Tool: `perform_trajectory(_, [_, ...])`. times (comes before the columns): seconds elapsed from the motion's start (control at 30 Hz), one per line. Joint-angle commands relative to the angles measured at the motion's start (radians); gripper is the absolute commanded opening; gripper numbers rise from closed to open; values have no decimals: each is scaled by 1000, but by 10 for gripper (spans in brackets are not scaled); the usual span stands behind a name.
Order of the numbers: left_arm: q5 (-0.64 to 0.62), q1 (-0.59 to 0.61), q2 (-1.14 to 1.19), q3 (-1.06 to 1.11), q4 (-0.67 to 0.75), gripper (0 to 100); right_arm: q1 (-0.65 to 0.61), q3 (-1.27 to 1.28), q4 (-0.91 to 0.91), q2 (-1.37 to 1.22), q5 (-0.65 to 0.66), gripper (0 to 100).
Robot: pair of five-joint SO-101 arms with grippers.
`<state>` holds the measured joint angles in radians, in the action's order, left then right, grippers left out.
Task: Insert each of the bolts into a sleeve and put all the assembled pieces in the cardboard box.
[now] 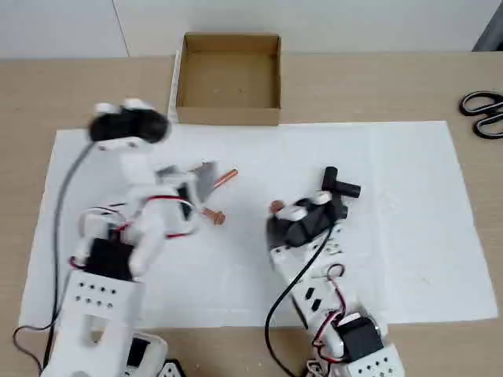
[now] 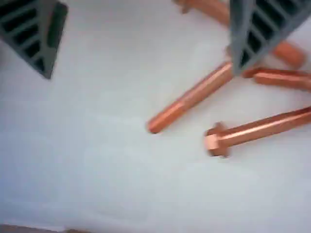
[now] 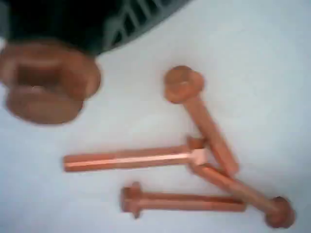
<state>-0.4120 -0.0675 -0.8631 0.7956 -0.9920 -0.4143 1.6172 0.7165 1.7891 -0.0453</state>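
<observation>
A bolt (image 3: 48, 82) sat clenched in the right gripper (image 1: 280, 215); the left gripper (image 2: 143, 73) gaped — needing one loose bolt (image 2: 189, 97) centred between its fingers (image 2: 29, 24).

Loose bolts (image 2: 192, 97) crowd the sheet (image 1: 409, 236) beneath the left gripper (image 2: 143, 70); right of the bolts the sheet lies free; the cardboard box (image 1: 228, 116) stands open-topped

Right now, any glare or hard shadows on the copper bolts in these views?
High view: even light, no glare or hard shadows on the white paper sheet. Left wrist view: faint sheen on the slim copper-coloured metal bolts, no hard shadows. Right wrist view: a bright glare streak runs along the shank of one bolt.
</observation>
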Motion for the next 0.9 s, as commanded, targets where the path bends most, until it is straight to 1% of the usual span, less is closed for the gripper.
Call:
perform_trajectory(0.0, [28,215,-12,-73,-101,228,116,-112,61,4,3,4])
perform_trajectory(0.1, [104,371,-11,-73,-137,228,203,-236,137,2,31,4])
perform_trajectory(0.17, [184,422,-9,-73,-161,228,254,-324,143,-7,98,4])
perform_trajectory(0.27, [245,434,-6,-71,-203,227,311,-479,140,-114,180,4])
perform_trajectory(0.4, [247,434,-9,-38,-207,227,341,-707,70,-441,227,4])
perform_trajectory(0.57, [247,434,-9,10,-207,227,321,-1040,-51,-963,224,4])
perform_trajectory(0.73, [247,434,-11,21,-213,227,208,-1407,-81,-1420,224,4])
perform_trajectory(0.87, [249,434,-11,21,-213,227,124,-1703,-81,-1699,230,4])
